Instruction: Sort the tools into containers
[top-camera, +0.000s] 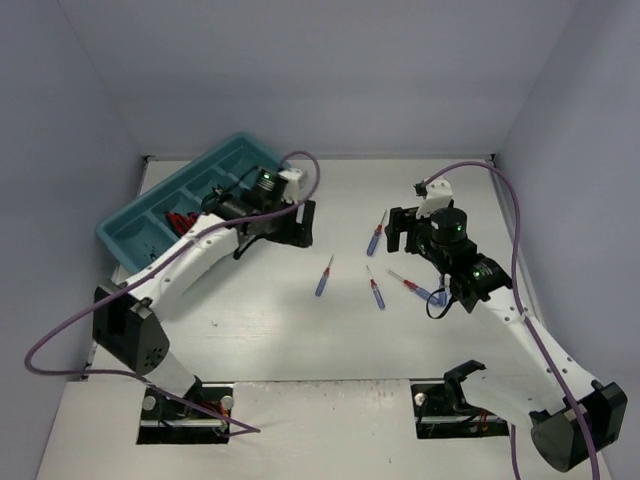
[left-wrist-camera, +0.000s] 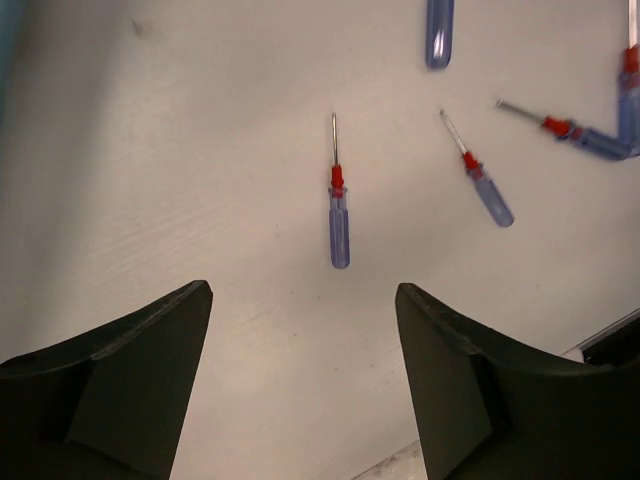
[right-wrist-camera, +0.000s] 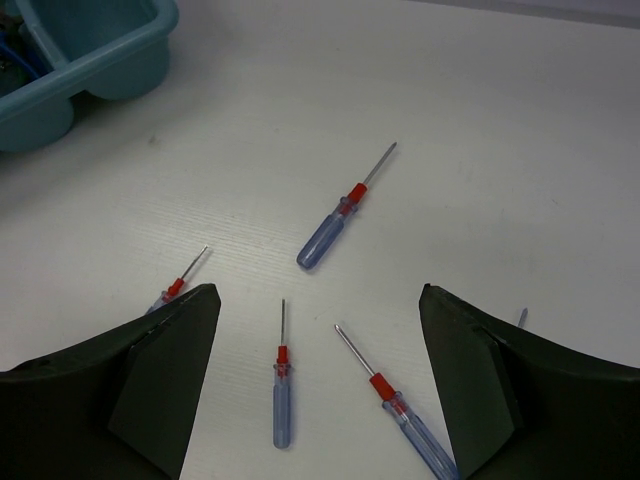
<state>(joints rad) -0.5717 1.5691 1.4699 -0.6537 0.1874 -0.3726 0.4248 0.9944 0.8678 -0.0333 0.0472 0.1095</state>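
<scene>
Screwdrivers (top-camera: 324, 275) (five blue-handled ones) lie loose on the table (top-camera: 300, 350) between your arms, well apart from the teal tray (top-camera: 130, 238) at far left. Your left gripper (left-wrist-camera: 302, 300) hangs with fingers spread and empty, and your right gripper (right-wrist-camera: 320, 300) is the same: wide apart, holding nothing.

White table (top-camera: 300, 340), faint dark smudge (right-wrist-camera: 152, 141), plain pale walls (top-camera: 330, 70) on three sides.
</scene>
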